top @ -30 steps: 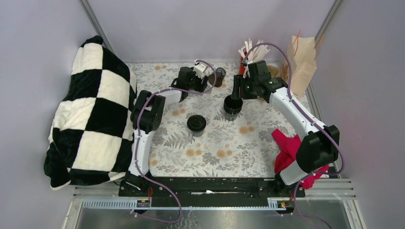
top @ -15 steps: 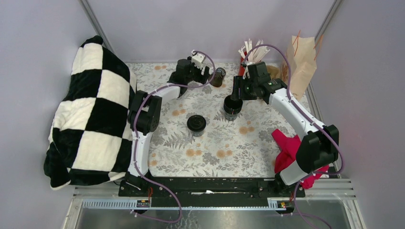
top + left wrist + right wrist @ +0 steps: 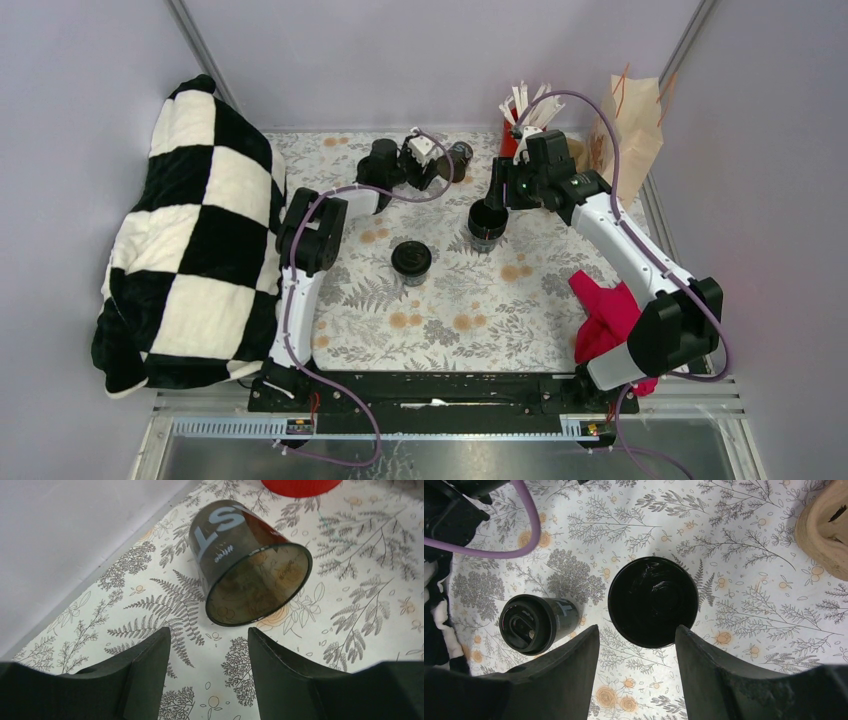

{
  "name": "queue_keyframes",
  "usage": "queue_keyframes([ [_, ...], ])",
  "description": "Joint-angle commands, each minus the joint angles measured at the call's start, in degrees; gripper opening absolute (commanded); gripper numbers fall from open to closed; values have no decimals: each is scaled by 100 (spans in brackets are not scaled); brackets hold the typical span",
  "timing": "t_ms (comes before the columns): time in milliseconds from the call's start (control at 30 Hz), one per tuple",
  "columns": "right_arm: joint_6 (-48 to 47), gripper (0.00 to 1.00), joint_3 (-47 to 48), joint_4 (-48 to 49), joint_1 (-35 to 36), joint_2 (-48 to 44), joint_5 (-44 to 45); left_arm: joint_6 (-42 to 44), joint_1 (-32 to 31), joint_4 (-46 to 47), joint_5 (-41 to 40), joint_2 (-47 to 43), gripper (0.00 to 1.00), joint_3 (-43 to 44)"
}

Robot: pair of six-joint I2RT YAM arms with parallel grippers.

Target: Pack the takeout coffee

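Currently the takeout coffee [image 3: 411, 259] stands upright near the middle of the worktop [image 3: 450, 320], lid on, its long axis vertical, and neither gripper is on it. Your right gripper [image 3: 492, 198] hangs with its jaws spread over a lidless black cup [image 3: 653, 601], gripping nothing. In its wrist view the coffee sits to the left of that cup, close beside it but not touching, and outside the lane between the fingers. Your left gripper [image 3: 209, 642] has its jaws apart too and holds nothing. It is low at the far edge of the worktop, pointed at a dark see-through cup [image 3: 250, 565] lying on its side with its mouth toward the fingers. The coffee lies behind it, toward the arm bases, out of its wrist view. From above, the two grippers look about equally far from the coffee, so nearness doesn't settle which arm to use. What does, I judge, is that the paper bag [image 3: 635, 135] stands at the far right corner, on the right arm's side, near the red cup of sticks [image 3: 517, 125]. You would likely shift the right gripper leftward and a little toward the bases until the lid is centred between the fingers, then come straight down and close across the round wall. Mind the lidless black cup: it looks close enough to be knocked.
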Motion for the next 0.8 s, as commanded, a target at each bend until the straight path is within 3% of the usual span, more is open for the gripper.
queue_keyframes([
  [0, -66, 64, -76, 303, 11, -206, -145, 626, -7, 731, 269, 107, 62, 63],
  [267, -45, 64, -220, 463, 11, -324, -188, 785, -159, 1579, -396, 727, 62, 414],
  [400, -12, 64, -275, 504, 13, -387, -201, 748, -226, 1828, -398, 1034, 55, 771],
  [533, 17, 64, -341, 531, 10, -517, -152, 684, -291, 2242, -648, 1218, 37, 911],
  [633, 65, 65, -423, 566, 13, -721, 26, 480, -312, 2533, -819, 1084, 11, 762],
  [700, 95, 65, -524, 602, 12, -869, 186, 301, -329, 2856, -951, 853, 2, 492],
  [767, 119, 66, -580, 575, 11, -1000, 315, 102, -346, 3082, -1158, 516, 0, 162],
])
